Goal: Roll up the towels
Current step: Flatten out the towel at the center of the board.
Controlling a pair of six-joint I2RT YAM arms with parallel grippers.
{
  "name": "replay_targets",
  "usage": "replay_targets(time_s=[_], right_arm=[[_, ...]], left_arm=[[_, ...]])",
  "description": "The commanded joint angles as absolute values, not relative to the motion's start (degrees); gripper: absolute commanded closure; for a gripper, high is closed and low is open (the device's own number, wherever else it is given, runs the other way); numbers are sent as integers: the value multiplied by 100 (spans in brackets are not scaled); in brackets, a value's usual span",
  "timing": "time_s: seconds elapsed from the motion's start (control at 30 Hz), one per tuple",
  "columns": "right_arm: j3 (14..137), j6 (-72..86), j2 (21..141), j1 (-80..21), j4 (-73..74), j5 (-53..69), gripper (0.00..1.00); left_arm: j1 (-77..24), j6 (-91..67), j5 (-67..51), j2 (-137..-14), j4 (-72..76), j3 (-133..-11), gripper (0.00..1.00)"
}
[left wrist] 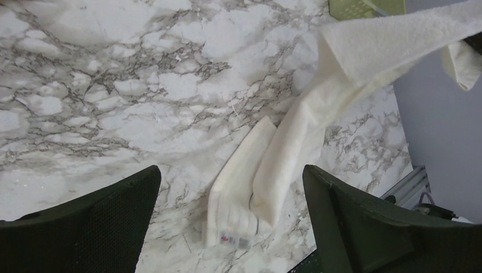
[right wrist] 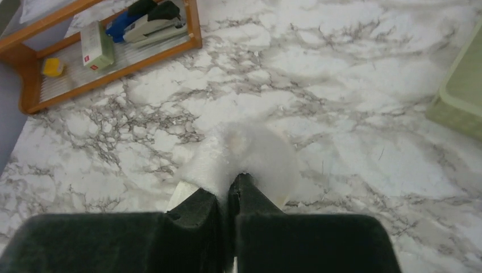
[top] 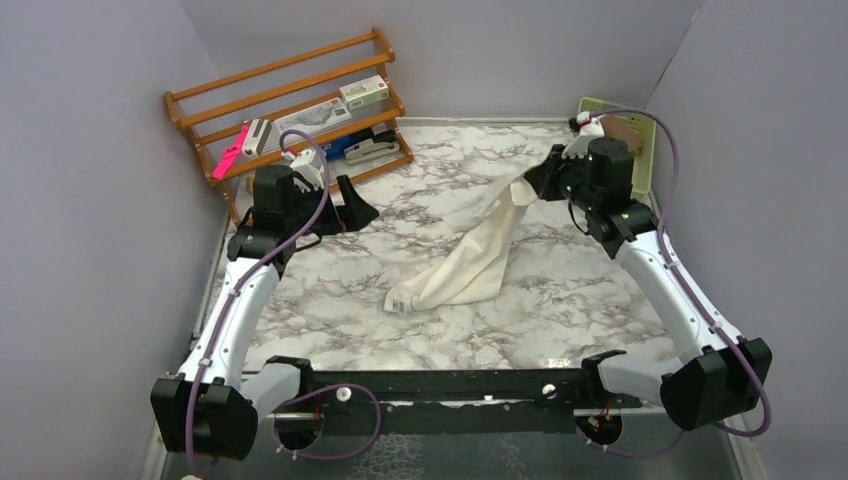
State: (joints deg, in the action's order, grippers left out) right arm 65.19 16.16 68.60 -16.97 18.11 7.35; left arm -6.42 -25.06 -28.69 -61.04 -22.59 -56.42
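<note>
A cream towel (top: 470, 255) hangs from my right gripper (top: 535, 183), which is shut on its upper corner and holds it above the marble table. The towel's lower end, with a small label, rests on the table. In the right wrist view the cloth (right wrist: 250, 153) bunches blurred just beyond the closed fingertips (right wrist: 227, 190). My left gripper (top: 350, 205) is open and empty at the far left, near the rack. In the left wrist view the towel (left wrist: 284, 153) lies ahead between the wide-open fingers (left wrist: 102, 216). The mustard-yellow towel is out of view.
A wooden rack (top: 290, 110) with small boxes and a stapler stands at the back left, also seen in the right wrist view (right wrist: 108, 40). A pale green basket (top: 625, 135) sits at the back right behind my right arm, its edge showing in the right wrist view (right wrist: 460, 96).
</note>
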Motion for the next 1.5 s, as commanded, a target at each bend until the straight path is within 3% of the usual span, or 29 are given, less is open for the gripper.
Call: replay_targets(time_s=[0.0, 0.07, 0.17, 0.23, 0.3, 0.33, 0.4, 0.77, 0.97, 1.2, 1.3, 1.47], right_arm=[[5707, 2590, 6825, -931, 1277, 1707, 99], [5114, 3218, 6778, -582, 918, 1956, 99], [4347, 4040, 6672, -432, 733, 1131, 97], [4098, 4225, 6626, -431, 701, 706, 75], [4012, 4363, 6658, -431, 733, 421, 38], [4002, 4416, 6680, -431, 741, 324, 26], [4031, 4442, 6725, -431, 719, 247, 16], [3975, 4087, 7054, -428, 782, 92, 17], [3502, 3834, 6867, -433, 554, 472, 22], [3251, 3535, 6805, -452, 525, 787, 16], [3259, 3321, 6768, -497, 583, 800, 16], [3292, 2985, 6784, -726, 699, 716, 14]], left_arm=[[-606, -2685, -3283, -6028, -1985, -5021, 1], [-611, -2953, -3436, -5926, -1648, -4632, 1], [-666, -3406, -3467, -5724, -1091, -3924, 1], [-785, -3570, -3295, -5641, -920, -3620, 3], [-1020, -3620, -2921, -5535, -846, -3375, 4], [-1178, -3625, -2674, -5484, -836, -3288, 4], [-1497, -3694, -2245, -5444, -791, -3141, 4], [-2575, -4245, -1261, -6260, -66, -3003, 6], [-2617, -4208, -1324, -6589, -59, -3030, 23], [-2699, -4327, -1301, -6565, 4, -2887, 40], [-2723, -4309, -1217, -6693, 9, -2857, 41], [-2725, -3967, -621, -7368, -252, -3055, 33]])
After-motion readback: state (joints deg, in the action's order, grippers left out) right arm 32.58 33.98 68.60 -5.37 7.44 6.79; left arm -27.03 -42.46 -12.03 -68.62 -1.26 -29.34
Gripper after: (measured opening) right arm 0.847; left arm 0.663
